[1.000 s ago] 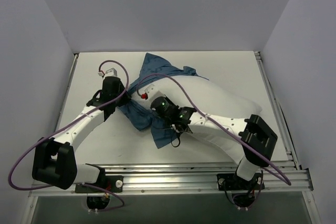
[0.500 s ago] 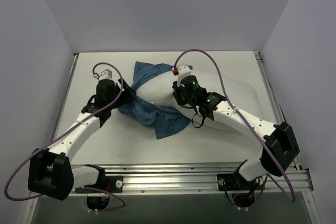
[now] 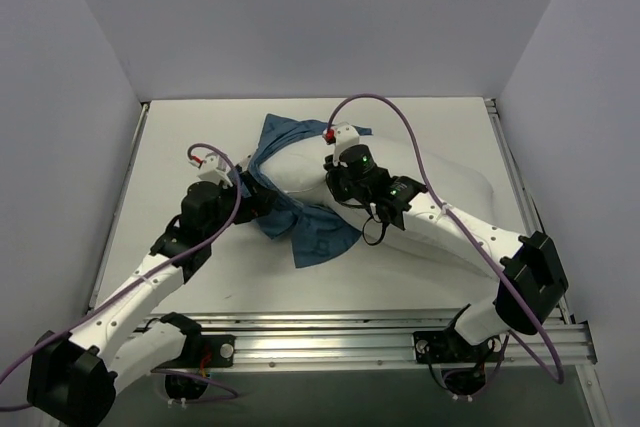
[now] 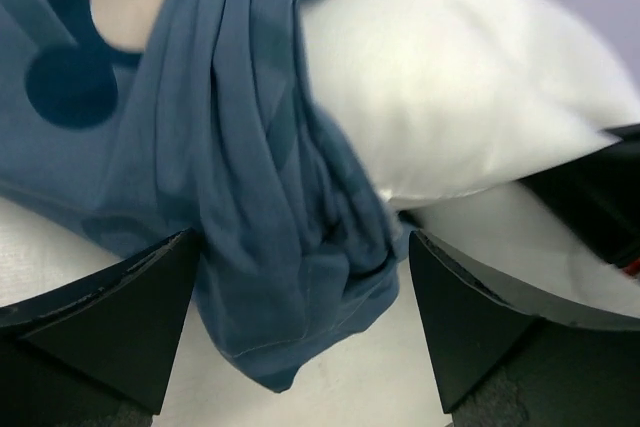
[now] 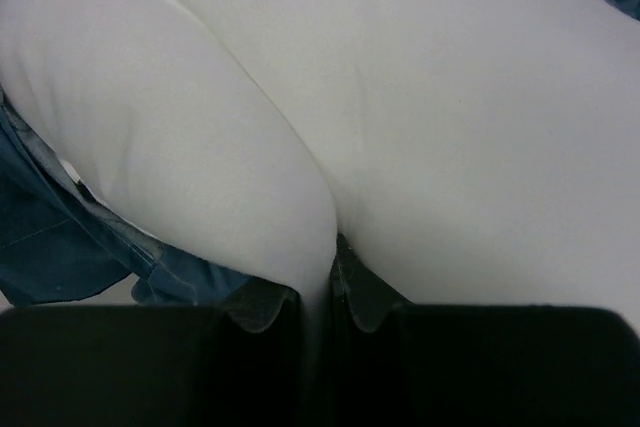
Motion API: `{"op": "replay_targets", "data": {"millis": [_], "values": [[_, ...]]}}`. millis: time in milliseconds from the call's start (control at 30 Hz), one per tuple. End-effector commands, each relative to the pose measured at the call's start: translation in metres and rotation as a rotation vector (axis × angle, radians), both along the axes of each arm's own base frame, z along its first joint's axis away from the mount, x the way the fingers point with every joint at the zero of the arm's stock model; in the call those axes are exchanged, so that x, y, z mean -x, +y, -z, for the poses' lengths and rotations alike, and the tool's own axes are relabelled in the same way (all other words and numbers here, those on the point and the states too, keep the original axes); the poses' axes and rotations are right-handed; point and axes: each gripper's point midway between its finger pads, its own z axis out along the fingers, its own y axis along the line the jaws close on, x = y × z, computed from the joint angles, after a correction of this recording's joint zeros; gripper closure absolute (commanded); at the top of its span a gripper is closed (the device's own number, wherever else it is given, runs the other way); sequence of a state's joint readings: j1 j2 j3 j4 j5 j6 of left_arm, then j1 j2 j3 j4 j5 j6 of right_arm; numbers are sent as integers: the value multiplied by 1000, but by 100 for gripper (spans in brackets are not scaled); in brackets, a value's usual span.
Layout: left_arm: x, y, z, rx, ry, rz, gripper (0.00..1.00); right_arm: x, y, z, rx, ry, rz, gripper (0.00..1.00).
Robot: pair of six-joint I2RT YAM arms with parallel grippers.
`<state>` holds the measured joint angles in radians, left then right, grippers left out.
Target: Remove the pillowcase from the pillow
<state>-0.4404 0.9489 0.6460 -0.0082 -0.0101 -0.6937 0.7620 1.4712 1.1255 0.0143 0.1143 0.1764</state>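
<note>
The left end effector (image 4: 300, 292) has its two fingers wide apart. The bunched-up blue pillowcase (image 4: 250, 167) lies between them and is not squeezed. The pillowcase sits crumpled on the white worktop (image 3: 170, 147), wrapped round the left end of the pillow (image 3: 460, 182). A bit farther back, the right end effector (image 5: 335, 282) has its fingers pressed together, pinching a fold of the white pillow. Most of the pillow is bare.
</note>
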Motion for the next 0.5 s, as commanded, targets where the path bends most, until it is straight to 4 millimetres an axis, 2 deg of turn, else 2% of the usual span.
{"op": "replay_targets", "data": {"millis": [0, 33, 100, 133, 200, 233, 267, 333, 367, 400, 467], "values": [[1, -17, 15, -33, -6, 69, 7, -11, 17, -41, -106, -78, 15, 100], [-4, -15, 27, -60, 24, 46, 9, -11, 18, -41, -107, -77, 12, 100], [-10, -13, 34, -83, 39, 29, 12, -9, 20, -41, -106, -76, 4, 100], [-15, -10, 44, -102, 61, 1, 19, -8, 21, -41, -104, -75, 0, 100], [-23, -10, 45, -107, 51, -17, 25, -4, 23, -43, -101, -78, -15, 100], [-26, -9, 52, -116, 65, -34, 32, -3, 23, -44, -100, -82, -17, 100], [-31, -11, 49, -103, 45, -39, 37, -2, 24, -43, -98, -79, -24, 100], [-37, -11, 59, -109, 58, -54, 55, 2, 24, -42, -97, -73, -35, 100], [-41, -8, 61, -117, 56, -80, 72, 4, 23, -41, -96, -69, -39, 100], [-44, -6, 69, -136, 76, -95, 81, 6, 22, -42, -93, -67, -41, 100], [-48, 11, 81, -186, 110, -184, 97, 12, 17, -49, -94, -70, -58, 100]]}}
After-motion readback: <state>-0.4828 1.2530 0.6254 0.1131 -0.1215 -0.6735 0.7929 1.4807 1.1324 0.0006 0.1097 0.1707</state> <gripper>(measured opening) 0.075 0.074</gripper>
